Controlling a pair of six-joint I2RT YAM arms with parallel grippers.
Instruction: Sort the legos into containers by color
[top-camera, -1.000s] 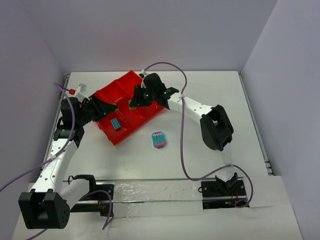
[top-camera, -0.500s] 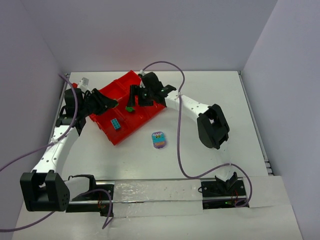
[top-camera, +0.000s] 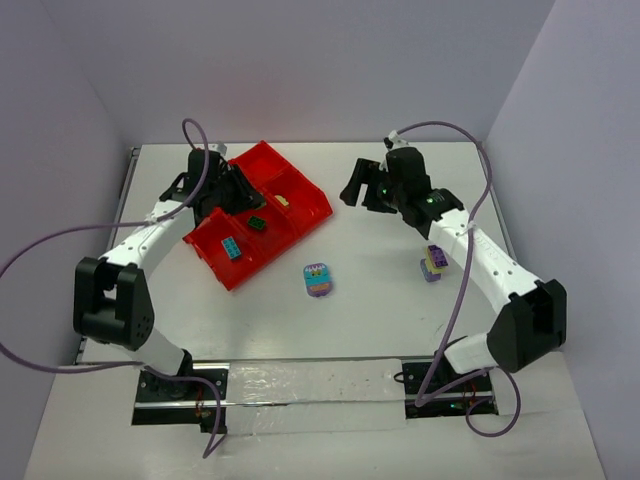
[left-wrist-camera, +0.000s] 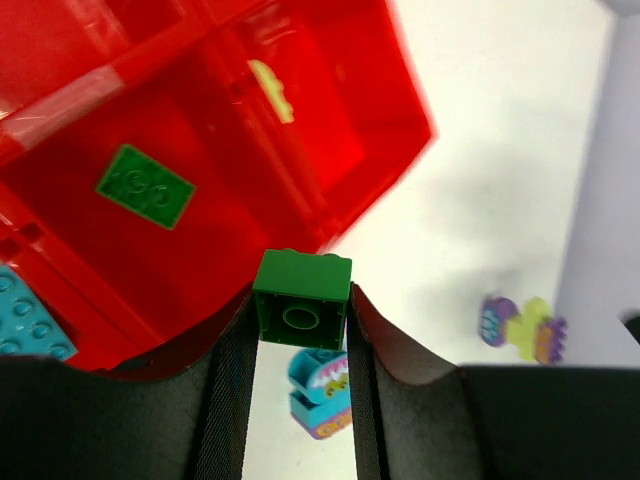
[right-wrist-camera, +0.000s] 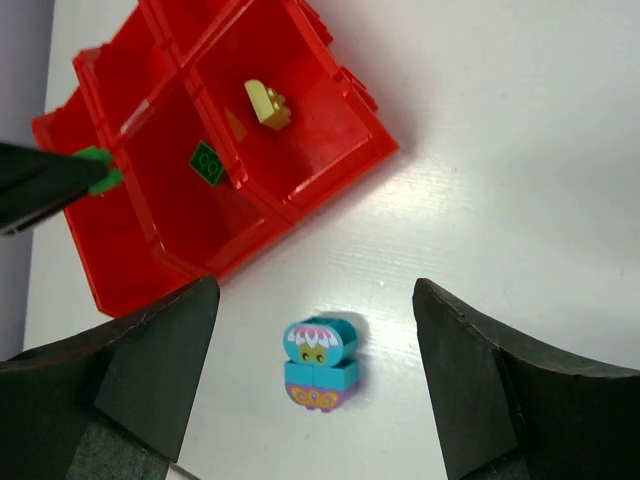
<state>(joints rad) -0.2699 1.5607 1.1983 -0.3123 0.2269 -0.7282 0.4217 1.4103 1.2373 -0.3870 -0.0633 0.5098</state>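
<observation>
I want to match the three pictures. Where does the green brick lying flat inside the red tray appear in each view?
Top external: flat green brick in the red tray, left of centre.
Left wrist: flat green brick upper left, above the held green brick.
Right wrist: flat green brick upper left.
Shared landmark: the yellow brick in the next compartment.

Red tray (top-camera: 212, 238) holds teal brick (top-camera: 231, 247) and green brick (top-camera: 257, 223) (separate compartments); multicolour clump (top-camera: 318, 281) lies nearby.
</observation>
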